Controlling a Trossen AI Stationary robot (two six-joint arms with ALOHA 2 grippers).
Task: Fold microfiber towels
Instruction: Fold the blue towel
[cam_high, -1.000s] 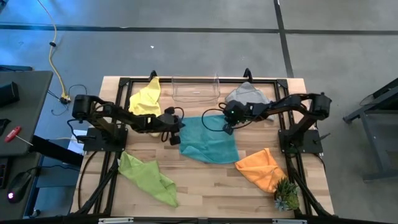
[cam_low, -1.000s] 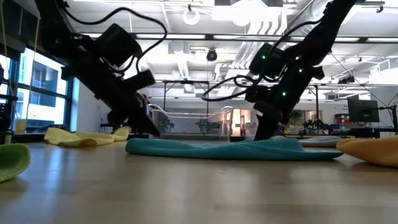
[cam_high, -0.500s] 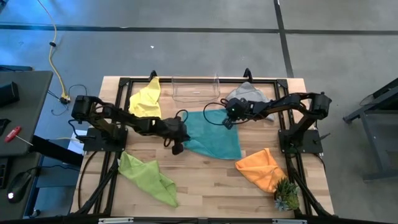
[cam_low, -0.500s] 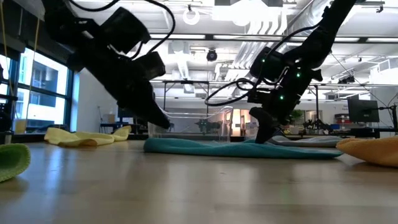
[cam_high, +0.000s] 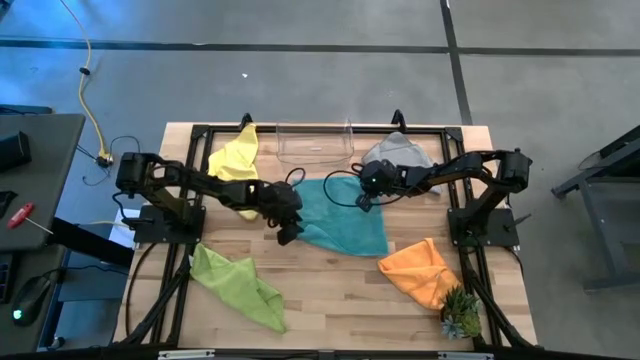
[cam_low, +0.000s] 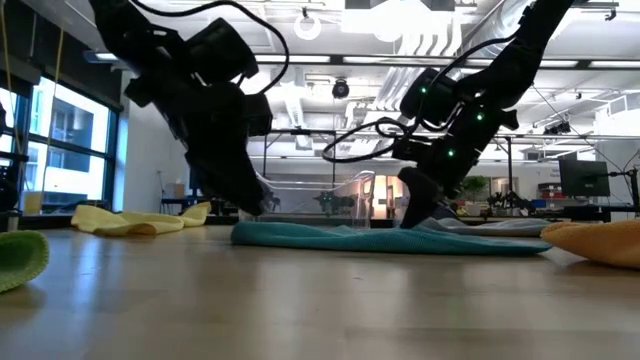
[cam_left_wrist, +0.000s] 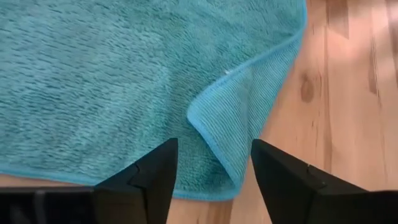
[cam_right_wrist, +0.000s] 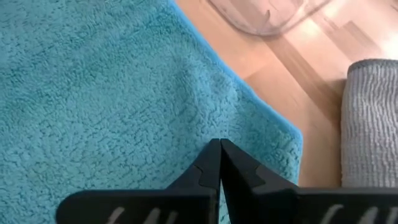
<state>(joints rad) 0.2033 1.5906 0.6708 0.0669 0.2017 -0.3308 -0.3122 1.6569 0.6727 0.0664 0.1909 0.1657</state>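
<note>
Left wrist view shows the left gripper (cam_left_wrist: 211, 171) spread wide over the teal towel's (cam_left_wrist: 112, 87) folded-back corner, having let it go since a second ago. Its arm reaches low toward the tabletop (cam_high: 330, 290) centre. At two o'clock from it, the right gripper (cam_high: 364, 203) rests pinched closed on the towel's far edge, arm bent inward, hardly moved.

A clear plastic bin (cam_high: 314, 144) stands at the far edge of the wooden tabletop (cam_high: 330, 290) — a small green spiky plant (cam_high: 461, 314) sits at the near right corner. Beside the tabletop, on the left, a yellow cable (cam_high: 88, 85) trails over the grey floor (cam_high: 300, 80).
</note>
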